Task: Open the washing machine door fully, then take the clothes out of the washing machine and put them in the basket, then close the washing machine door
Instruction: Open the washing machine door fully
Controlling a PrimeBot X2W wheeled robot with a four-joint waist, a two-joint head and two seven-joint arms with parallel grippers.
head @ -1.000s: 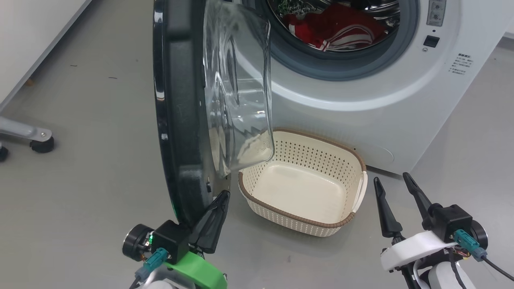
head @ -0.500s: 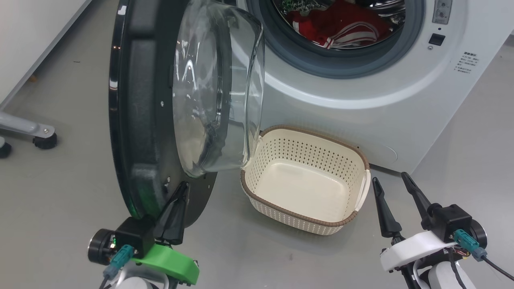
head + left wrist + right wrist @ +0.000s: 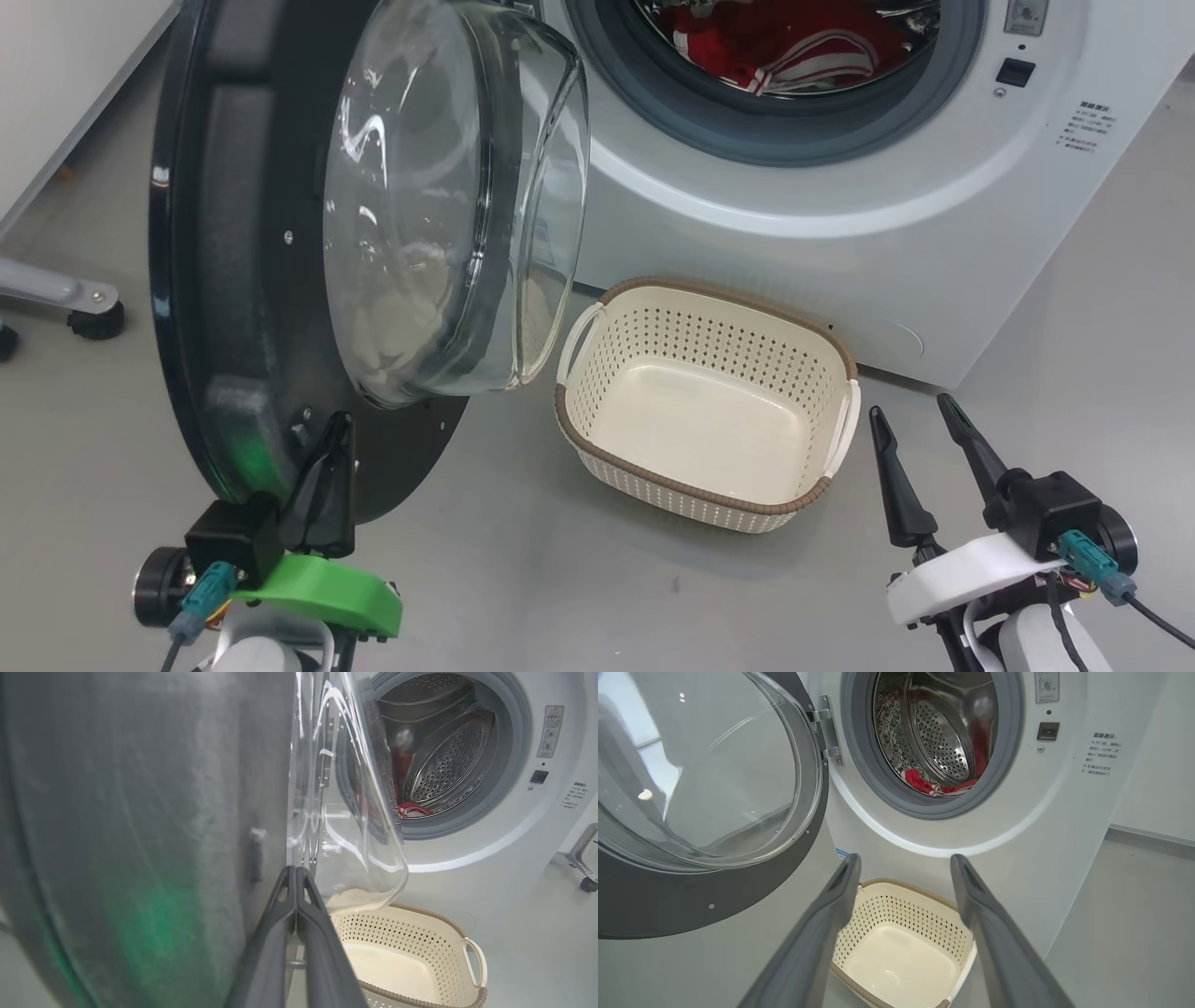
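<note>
Head view, 9 to 10 o'clock: the washing machine door, standing well open from the washing machine, inner face and clear glass bowl turned toward the camera. Hangs on the metal hinge at 9 o'clock of the opening in the right wrist view.

At 12 to 1 o'clock, in the drum behind the grey gasket: the clothes, red with white stripes.

Toward 4 o'clock of centre: the basket, on the floor just before the machine's front, bare cream bottom showing.

At 7 o'clock: the left pincer, fingers pressed narrow, tip to tip, grasping nothing. Points up at the door's lower inner rim; cannot tell whether touching.

At 4 to 5 o'clock: the right pincer, fingers spread wide, empty, near the basket's right handle yet apart from it.
</note>
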